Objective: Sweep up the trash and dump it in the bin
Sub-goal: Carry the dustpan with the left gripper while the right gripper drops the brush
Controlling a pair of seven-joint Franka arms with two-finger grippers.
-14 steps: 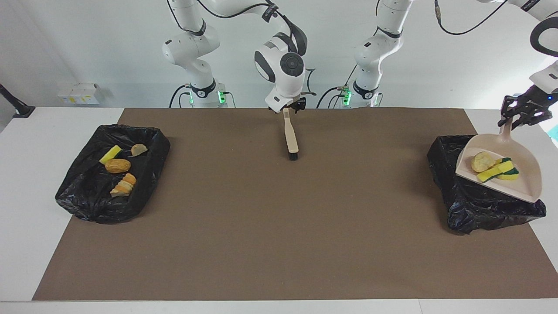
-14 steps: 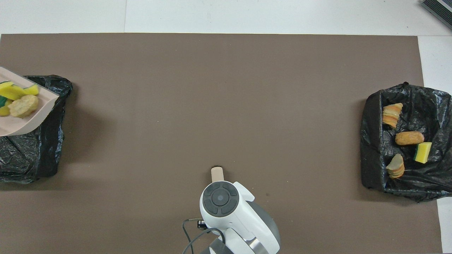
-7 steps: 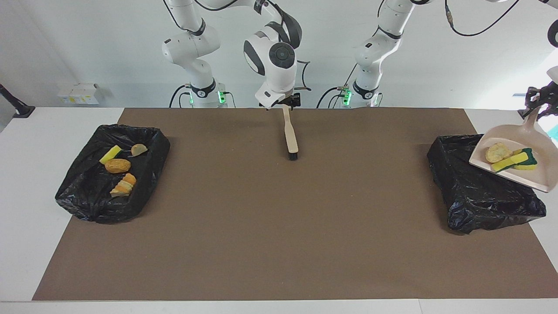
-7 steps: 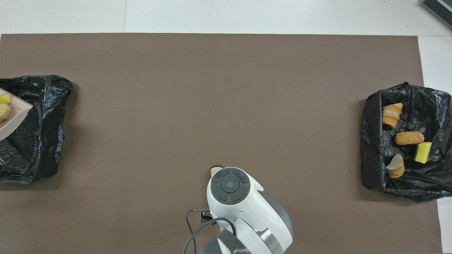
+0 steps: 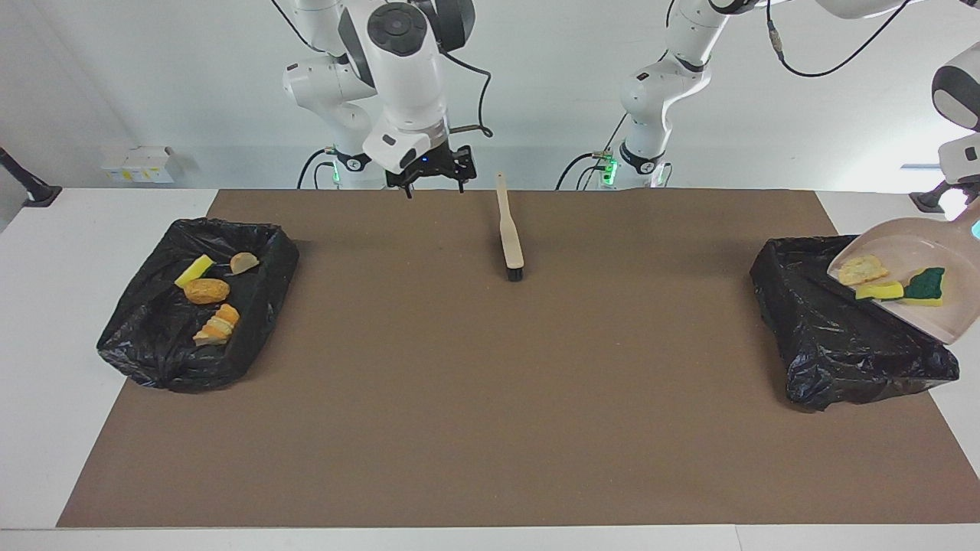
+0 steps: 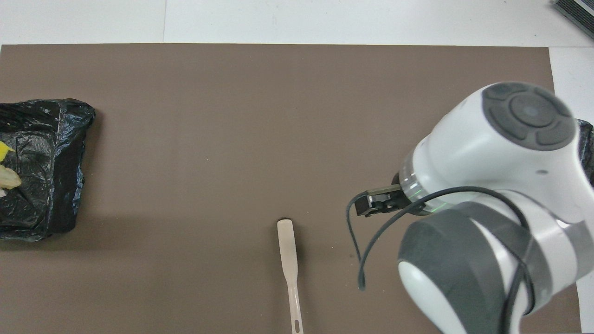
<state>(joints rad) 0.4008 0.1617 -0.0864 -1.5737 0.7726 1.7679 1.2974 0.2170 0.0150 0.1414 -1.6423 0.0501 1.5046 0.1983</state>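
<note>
White arms (image 5: 398, 84); black cables (image 6: 371, 250)

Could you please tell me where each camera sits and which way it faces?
Facing view: high across the table, looking at the robots. It shows the right arm, with the right end effector open in the air over the mat's edge by the robots, and the left arm, which holds the dustpan tilted over a bin bag.
Overhead view: above the robots' end, looking forward and steeply down. Only the right arm's wrist and elbow show.
Shared: the brush, the mat, that bin bag and the right arm, seen half a turn apart.
</note>
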